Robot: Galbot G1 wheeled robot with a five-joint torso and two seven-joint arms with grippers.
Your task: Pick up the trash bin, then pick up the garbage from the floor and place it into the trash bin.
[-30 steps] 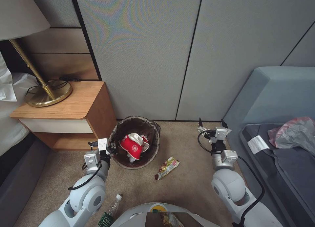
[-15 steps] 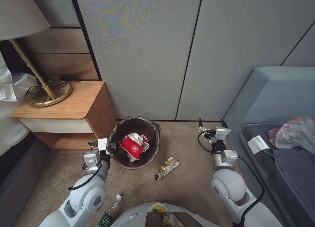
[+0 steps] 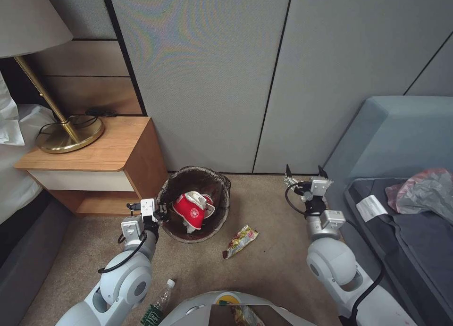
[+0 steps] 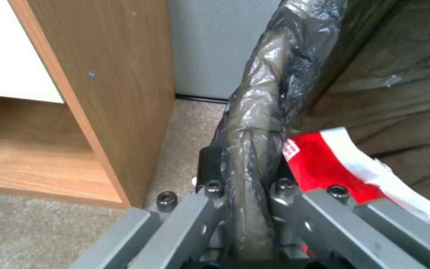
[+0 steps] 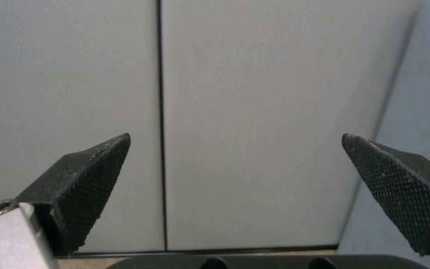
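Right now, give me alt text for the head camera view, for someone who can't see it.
The left gripper is shut on the bag-lined rim of the trash bin, which holds a red-and-white paper cup, beside a wooden nightstand. A snack wrapper lies on the carpet, and the right gripper hangs open near the wall.

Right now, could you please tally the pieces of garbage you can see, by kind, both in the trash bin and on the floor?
Red-and-white paper cups, in the trash bin: 1
Yellow snack wrappers, on the carpet: 1
Plastic bottles, on the carpet near the base: 1
Total: 3. More may lie hidden under the cup.
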